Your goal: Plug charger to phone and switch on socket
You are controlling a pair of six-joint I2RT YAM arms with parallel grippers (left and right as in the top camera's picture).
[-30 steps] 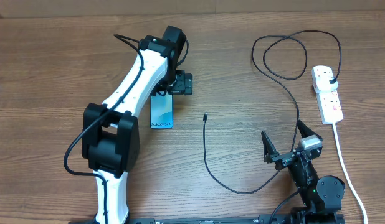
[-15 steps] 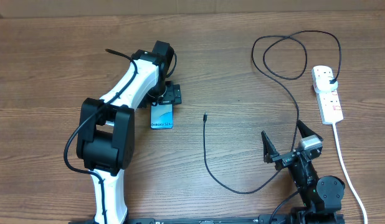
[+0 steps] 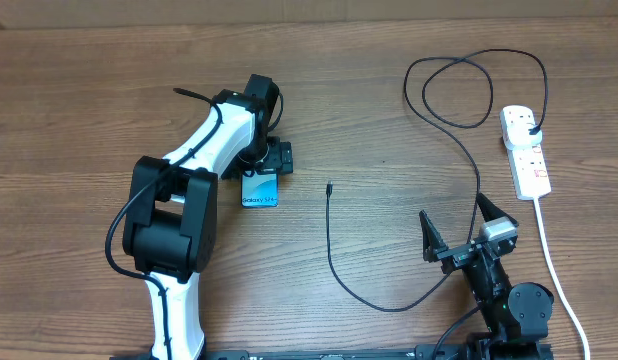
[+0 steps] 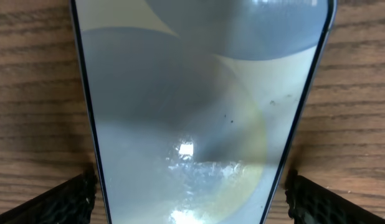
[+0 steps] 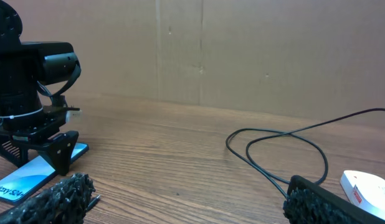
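Wood-grain counter (image 3: 389, 90), mid-brown, planks running left-right, kinda matte, few small dark specks. Back wall (image 5: 242, 50) plain tan, cardboard-looking panel, vertical seam (image 5: 158, 50) left of middle. Lighting soft, even, no hard shadows.

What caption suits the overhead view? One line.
Left gripper open astride the phone; charger cable lies unplugged beside it; right gripper open, empty.

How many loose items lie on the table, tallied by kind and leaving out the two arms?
Smartphone: 1
Black charger cable: 1
White power strip with its cord: 1
Total: 3
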